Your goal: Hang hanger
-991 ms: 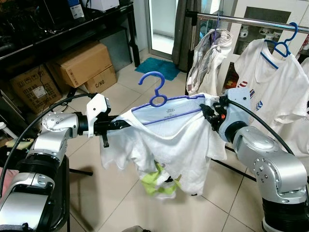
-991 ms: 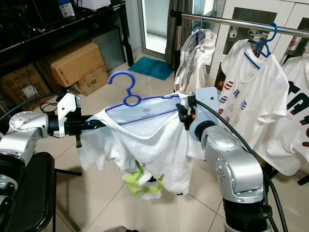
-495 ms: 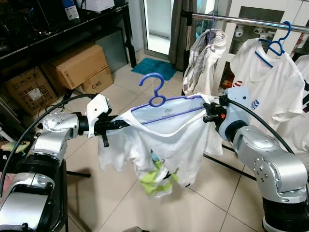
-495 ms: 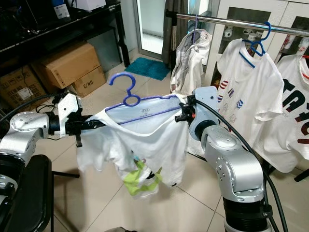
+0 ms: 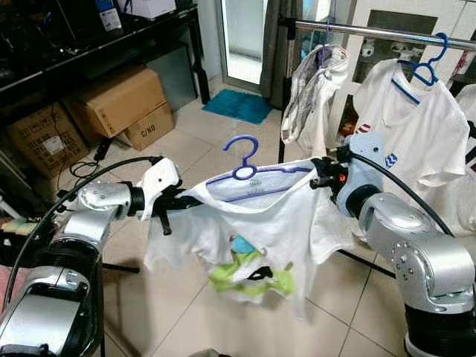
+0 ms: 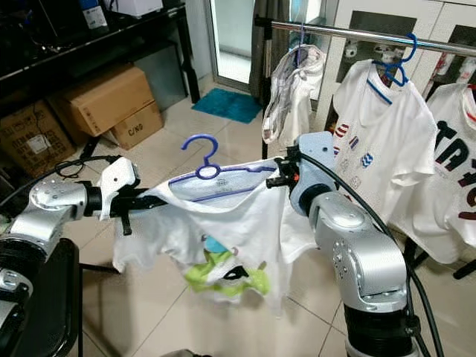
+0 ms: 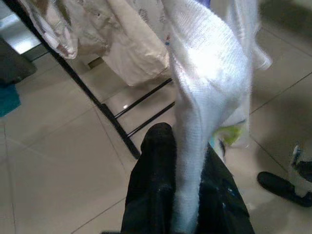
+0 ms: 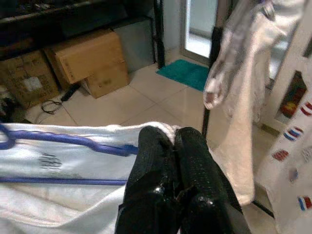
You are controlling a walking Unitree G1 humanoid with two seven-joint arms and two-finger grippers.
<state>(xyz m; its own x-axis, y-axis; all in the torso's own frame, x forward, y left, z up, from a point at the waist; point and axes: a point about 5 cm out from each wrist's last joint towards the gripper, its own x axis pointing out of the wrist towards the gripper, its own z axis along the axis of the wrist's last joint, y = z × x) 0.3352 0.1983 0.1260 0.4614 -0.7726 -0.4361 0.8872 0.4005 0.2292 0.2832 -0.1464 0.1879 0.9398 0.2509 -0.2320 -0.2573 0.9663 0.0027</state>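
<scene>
Tiled room with a metal clothes rail (image 5: 387,31) at the back and three cardboard boxes (image 5: 128,97) under a dark shelf on the left. Three garments on the rail: a crumpled pale shirt (image 5: 312,82), a white tee on a blue hanger (image 5: 424,71), and one more white tee at the right edge (image 6: 461,163). Out front, one blue hanger (image 5: 244,160) carrying a white t-shirt (image 5: 245,223) with a green print, held up in mid-air between both arms, well short of the rail. Left gripper (image 5: 184,201) stretched across from the left, fingers clamped on the shirt's shoulder. Right gripper (image 5: 318,169) bent inward at elbow height, fingers pinched shut on the opposite shoulder right at the hanger's end.
</scene>
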